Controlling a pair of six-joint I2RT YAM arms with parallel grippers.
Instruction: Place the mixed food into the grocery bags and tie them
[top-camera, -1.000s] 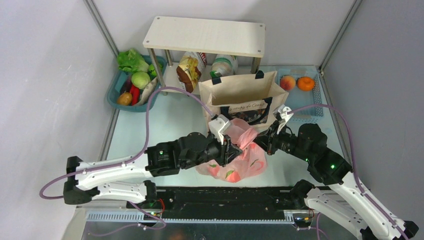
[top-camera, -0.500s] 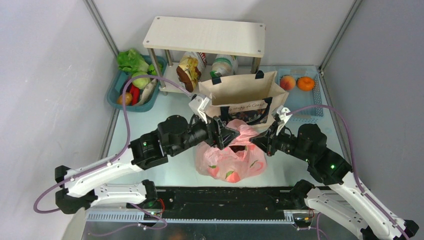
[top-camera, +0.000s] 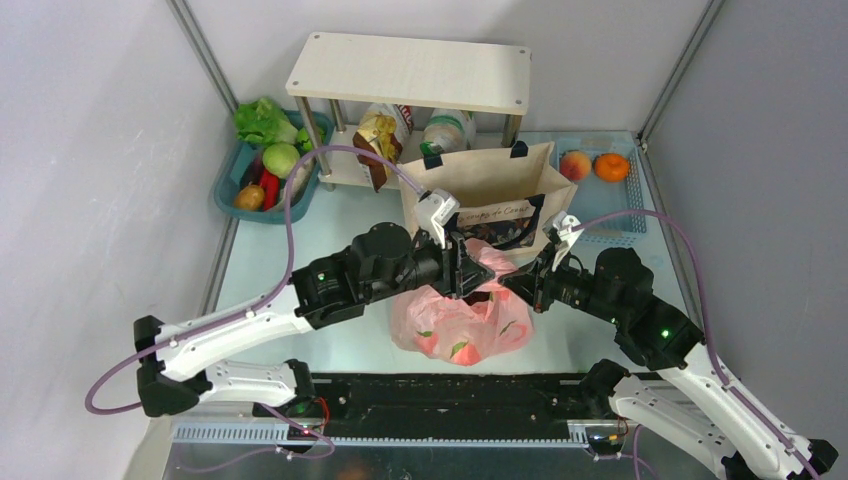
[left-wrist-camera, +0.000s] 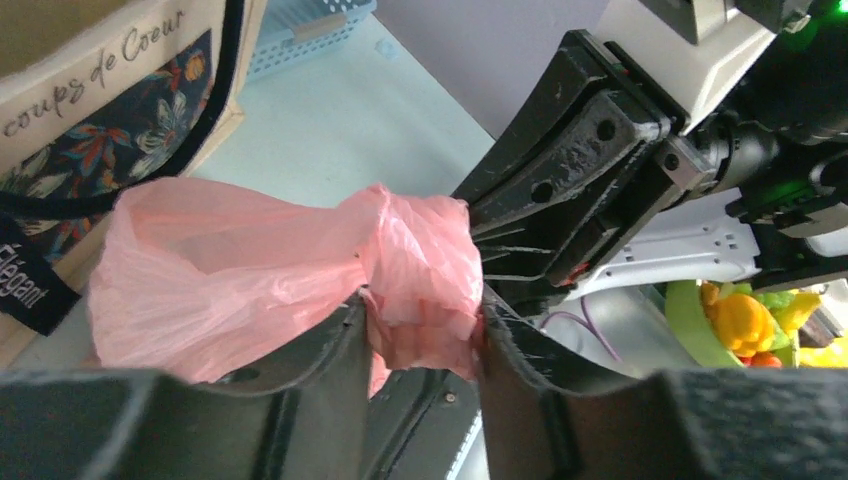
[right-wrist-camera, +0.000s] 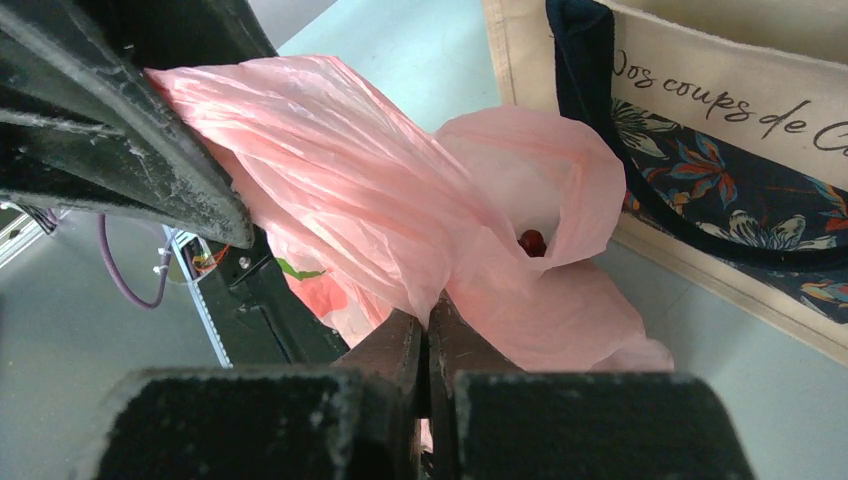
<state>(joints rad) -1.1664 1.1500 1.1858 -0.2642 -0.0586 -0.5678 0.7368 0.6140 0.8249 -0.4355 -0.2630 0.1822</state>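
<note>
The pink plastic bag (top-camera: 462, 328) with peach prints lies on the table in front of the beige canvas tote (top-camera: 487, 185). My left gripper (top-camera: 466, 272) is closing on a bunched part of the bag's top; in the left wrist view (left-wrist-camera: 420, 305) pink plastic fills the gap between its fingers. My right gripper (top-camera: 510, 285) is shut on another part of the bag's top, its jaws pinched tight in the right wrist view (right-wrist-camera: 428, 320). The two grippers nearly touch. A dark red grape (right-wrist-camera: 532, 241) shows through the bag's opening. The rest of its contents is hidden.
A teal basket (top-camera: 228, 185) of vegetables stands at the back left. A wooden shelf (top-camera: 410, 72) at the back has a crisp packet (top-camera: 378, 140) and a white pack (top-camera: 447, 128) under it. A light blue basket (top-camera: 610, 205) at the back right holds a peach (top-camera: 574, 164) and an orange (top-camera: 611, 166).
My left gripper has moved away from the near edge, then right towards the right gripper, drawing the bag's top with it. The right arm has stayed still.
</note>
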